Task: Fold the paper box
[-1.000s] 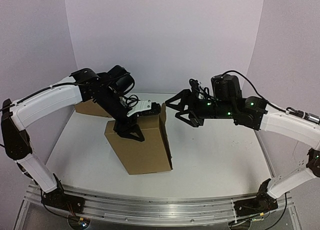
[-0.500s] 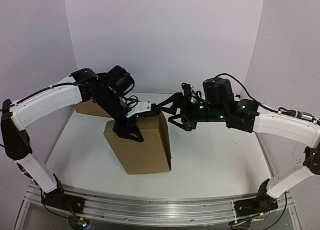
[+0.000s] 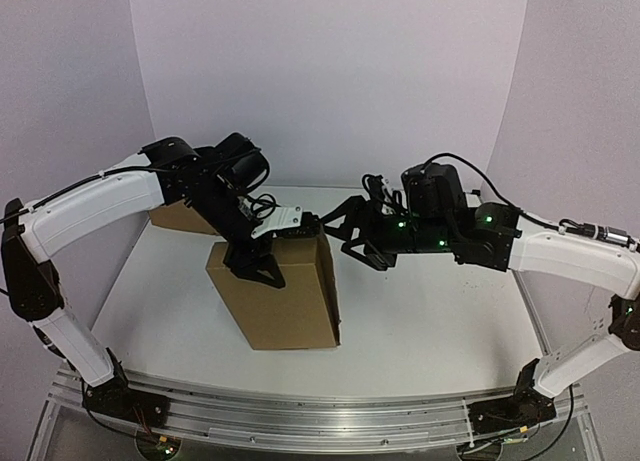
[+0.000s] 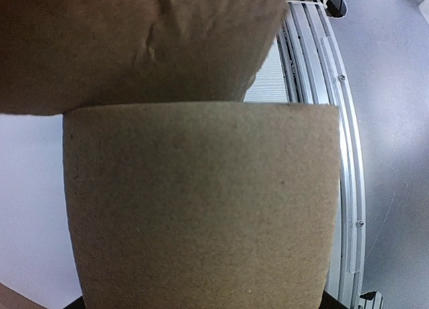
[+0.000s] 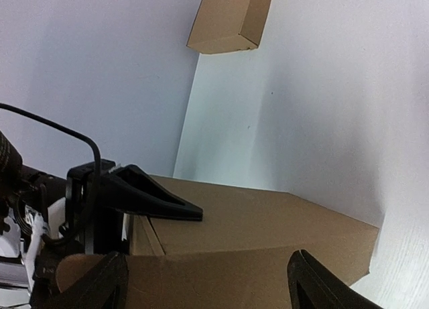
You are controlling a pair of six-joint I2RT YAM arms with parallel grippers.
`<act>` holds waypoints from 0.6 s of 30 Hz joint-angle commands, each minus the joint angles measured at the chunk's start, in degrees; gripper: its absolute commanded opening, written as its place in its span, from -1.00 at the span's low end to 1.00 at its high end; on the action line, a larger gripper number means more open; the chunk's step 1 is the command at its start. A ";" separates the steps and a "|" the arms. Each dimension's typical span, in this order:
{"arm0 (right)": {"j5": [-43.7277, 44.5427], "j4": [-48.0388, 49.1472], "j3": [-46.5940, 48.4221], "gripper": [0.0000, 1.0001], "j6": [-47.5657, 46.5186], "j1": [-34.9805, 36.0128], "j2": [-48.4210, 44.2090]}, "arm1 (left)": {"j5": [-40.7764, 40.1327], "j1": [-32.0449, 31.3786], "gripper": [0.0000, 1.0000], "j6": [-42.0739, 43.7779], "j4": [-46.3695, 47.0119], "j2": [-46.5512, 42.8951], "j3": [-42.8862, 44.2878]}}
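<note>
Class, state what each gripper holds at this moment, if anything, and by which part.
The left gripper holds the paper box by its upper edge. The right gripper is open at the box's top corner and holds nothing.

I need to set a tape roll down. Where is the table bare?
Widest bare tabletop: right of the paper box, under the right arm, up to the near rail. A smaller patch lies left of the box, near the front corner. Crowded: back left, where the other box sits, and the box's top, where left fingers grip and right fingers hover.
</note>
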 commanded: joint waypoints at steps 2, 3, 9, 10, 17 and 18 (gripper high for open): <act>-2.80 -3.82 -1.92 0.72 -5.92 1.98 -6.32 | 3.06 0.29 -0.42 4.84 4.32 -3.46 -6.26; -2.88 -3.11 -2.03 0.73 -5.80 1.96 -6.58 | 3.85 0.24 -0.31 5.61 6.71 -4.76 -7.98; -4.38 1.88 -2.80 0.76 -2.83 1.96 -4.39 | 5.18 0.25 -0.08 9.00 10.17 -4.79 -10.03; -4.28 2.75 -3.31 0.80 -2.41 1.98 -4.58 | 5.22 0.24 -0.01 9.17 10.03 -4.60 -9.85; -4.21 6.94 -5.19 0.95 -1.29 3.27 -3.83 | 5.59 0.24 0.18 8.43 10.76 -4.65 -9.42; -4.47 7.91 -5.38 0.94 -1.09 3.26 -3.45 | 5.57 0.23 0.20 8.46 10.59 -4.49 -9.29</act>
